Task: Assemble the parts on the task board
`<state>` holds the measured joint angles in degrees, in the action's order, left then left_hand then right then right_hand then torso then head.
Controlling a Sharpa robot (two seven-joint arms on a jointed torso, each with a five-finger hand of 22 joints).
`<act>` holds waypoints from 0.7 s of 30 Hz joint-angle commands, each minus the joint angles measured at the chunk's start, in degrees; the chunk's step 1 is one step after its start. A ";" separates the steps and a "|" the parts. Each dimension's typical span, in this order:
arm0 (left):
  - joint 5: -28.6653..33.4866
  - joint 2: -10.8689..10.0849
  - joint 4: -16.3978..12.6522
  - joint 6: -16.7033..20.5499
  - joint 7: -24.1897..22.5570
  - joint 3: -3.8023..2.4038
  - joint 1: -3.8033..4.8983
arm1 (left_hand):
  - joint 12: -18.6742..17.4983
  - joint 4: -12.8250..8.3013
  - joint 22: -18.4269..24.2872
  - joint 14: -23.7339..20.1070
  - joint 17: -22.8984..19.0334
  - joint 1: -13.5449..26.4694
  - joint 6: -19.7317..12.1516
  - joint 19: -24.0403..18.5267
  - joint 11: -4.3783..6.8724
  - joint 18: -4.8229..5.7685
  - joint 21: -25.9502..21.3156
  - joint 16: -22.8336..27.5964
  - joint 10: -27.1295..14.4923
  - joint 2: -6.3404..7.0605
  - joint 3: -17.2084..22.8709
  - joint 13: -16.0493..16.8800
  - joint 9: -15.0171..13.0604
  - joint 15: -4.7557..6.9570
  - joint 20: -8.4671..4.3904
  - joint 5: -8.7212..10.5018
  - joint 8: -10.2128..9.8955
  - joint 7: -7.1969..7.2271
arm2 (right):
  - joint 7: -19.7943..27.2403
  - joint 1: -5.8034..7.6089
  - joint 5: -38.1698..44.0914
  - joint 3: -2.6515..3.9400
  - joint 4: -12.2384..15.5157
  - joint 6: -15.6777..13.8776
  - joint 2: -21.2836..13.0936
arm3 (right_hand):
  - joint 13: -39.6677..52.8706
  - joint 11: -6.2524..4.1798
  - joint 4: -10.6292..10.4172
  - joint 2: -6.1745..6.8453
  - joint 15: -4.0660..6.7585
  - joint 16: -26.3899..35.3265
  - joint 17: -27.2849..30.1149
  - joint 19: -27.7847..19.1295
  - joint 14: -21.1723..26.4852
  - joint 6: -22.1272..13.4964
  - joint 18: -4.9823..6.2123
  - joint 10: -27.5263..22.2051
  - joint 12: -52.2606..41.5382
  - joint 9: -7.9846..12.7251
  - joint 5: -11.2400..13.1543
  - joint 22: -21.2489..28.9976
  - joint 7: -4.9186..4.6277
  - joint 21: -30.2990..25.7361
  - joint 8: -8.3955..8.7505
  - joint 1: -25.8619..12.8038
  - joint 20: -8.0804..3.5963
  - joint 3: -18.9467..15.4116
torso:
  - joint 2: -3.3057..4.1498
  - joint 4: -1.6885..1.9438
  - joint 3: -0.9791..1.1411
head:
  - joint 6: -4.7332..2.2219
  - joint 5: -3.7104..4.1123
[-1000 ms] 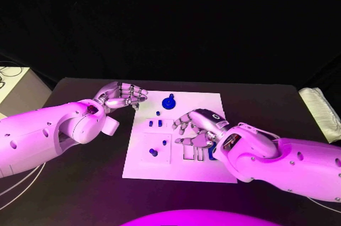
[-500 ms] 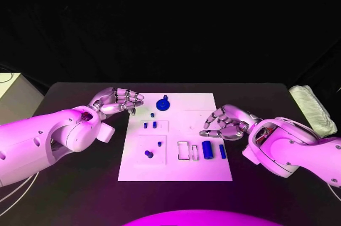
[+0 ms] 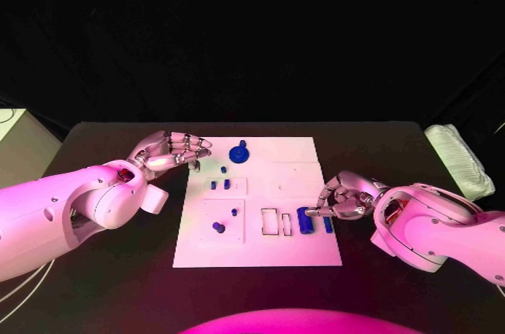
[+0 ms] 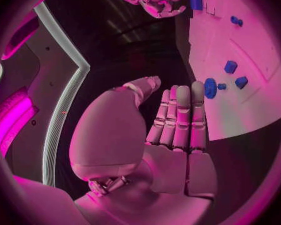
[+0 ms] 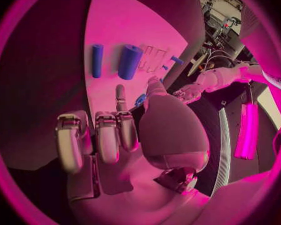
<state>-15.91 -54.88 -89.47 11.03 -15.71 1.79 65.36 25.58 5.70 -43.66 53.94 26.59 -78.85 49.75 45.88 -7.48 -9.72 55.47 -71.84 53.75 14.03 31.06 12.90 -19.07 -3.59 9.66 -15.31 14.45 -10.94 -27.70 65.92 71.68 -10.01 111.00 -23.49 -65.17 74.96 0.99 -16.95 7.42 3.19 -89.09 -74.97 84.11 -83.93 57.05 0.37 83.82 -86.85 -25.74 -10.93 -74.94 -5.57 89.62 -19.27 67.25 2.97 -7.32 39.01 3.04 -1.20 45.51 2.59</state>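
Observation:
The white task board (image 3: 263,250) lies mid-table. At its far end a blue disc with a knob (image 3: 240,154) stands. Small blue parts (image 3: 220,184) stand in the left blocks, and another one (image 3: 219,227) sits farther up. A thick blue cylinder (image 3: 305,219) and a thin blue bar (image 3: 328,223) lie beside two empty slots (image 3: 276,222). My right hand (image 3: 342,199) hovers at the board's right edge next to the bar, fingers loosely bent, holding nothing. My left hand (image 3: 168,150) hangs off the far left corner, fingers straight (image 4: 178,115), empty. The right wrist view shows the cylinder (image 5: 129,61) and bar (image 5: 97,60).
A rolled white cloth (image 3: 457,162) lies at the table's right edge. A pale box (image 3: 16,148) stands off the left side. Black table surface surrounds the board on all sides.
My right hand has drawn back from over the board's slots to its right edge, uncovering the blue cylinder and bar. The left hand has barely moved. The camera shifted slightly.

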 commanded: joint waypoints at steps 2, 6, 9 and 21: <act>0.97 -0.11 -0.35 -0.21 -1.35 -0.03 -0.05 | 0.31 0.37 0.17 0.03 0.10 0.52 -0.56 0.34 -0.10 -0.83 -0.42 -0.24 -0.44 -0.05 -0.26 0.11 0.07 -0.33 0.16 0.03 0.40 -0.02 | -5.18 -0.84 3.67 -0.04 -0.15 2.79 0.44 | 11.80 -0.28 -0.03 -0.09 -0.03 -0.36 -13.28 5.89 -5.69 0.22 -0.37 3.99 -0.36 -0.07 0.28 -15.06 0.46 0.38 -0.44 -0.95 -0.28 -0.56 | -0.01 0.09 0.00 | 0.20 -0.02; 1.03 -0.27 -0.51 -0.22 -1.36 -0.03 -0.06 | 0.42 0.47 0.28 0.03 0.11 0.54 -0.59 0.41 -0.09 -0.83 -0.56 -0.26 -0.46 -0.06 -0.36 0.14 0.07 -0.32 0.16 0.03 0.44 -0.01 | -6.04 -1.58 4.24 -0.07 -0.63 2.83 1.13 | 11.84 -0.31 -0.04 -0.05 -0.01 -0.36 -13.27 5.89 -5.69 0.33 -0.37 4.01 -0.37 -0.08 0.37 -15.06 0.50 0.38 -0.57 -1.34 -0.29 -0.71 | 0.00 -0.01 -0.09 | 0.26 -0.16; 1.04 -0.34 -0.61 -0.25 -1.37 -0.03 -0.07 | 0.48 0.51 0.34 0.03 0.12 0.54 -0.60 0.45 -0.08 -0.83 -0.63 -0.27 -0.45 -0.07 -0.41 0.16 0.07 -0.32 0.16 0.03 0.46 0.00 | -6.49 -2.12 4.82 -0.07 -1.02 2.65 1.82 | 11.85 -0.33 -0.04 -0.04 0.00 -0.37 -13.29 5.89 -5.69 0.38 -0.37 4.01 -0.37 -0.08 0.39 -15.06 0.52 0.38 -0.63 -1.51 -0.30 -0.77 | 0.02 -0.08 -0.06 | 0.35 -0.25; 1.06 -0.53 -0.75 -0.53 -1.16 -0.04 -0.07 | 0.57 0.55 0.40 0.02 0.13 0.52 -0.63 0.50 -0.06 -0.84 -0.70 -0.28 -0.43 -0.07 -0.46 0.18 0.07 -0.31 0.16 0.02 0.48 0.01 | -7.33 -3.88 4.45 -0.06 -2.41 -0.22 5.45 | 12.21 -0.48 -0.05 -0.32 0.11 -0.43 -13.50 5.89 -5.73 0.73 -0.37 4.25 -0.62 -0.10 0.09 -15.06 0.69 0.38 -1.06 -2.90 -0.37 -0.93 | -0.04 -0.01 -0.08 | 0.63 -0.35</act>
<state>-15.29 -55.42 -90.02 11.05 -16.09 1.78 65.30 25.91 6.01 -43.31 53.94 26.63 -78.85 49.35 45.97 -7.48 -9.72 55.07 -71.84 53.75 14.03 30.74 13.01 -19.07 -3.59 9.74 -15.31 14.65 -10.96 -34.24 62.14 75.44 -10.07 108.65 -22.76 -59.81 74.94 0.79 -17.06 7.09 3.19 -89.31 -74.96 84.11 -83.93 57.59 0.38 84.02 -87.22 -25.85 -10.84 -74.92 -5.03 89.61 -20.17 64.85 2.98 -7.98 39.01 2.98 -1.25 46.05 2.28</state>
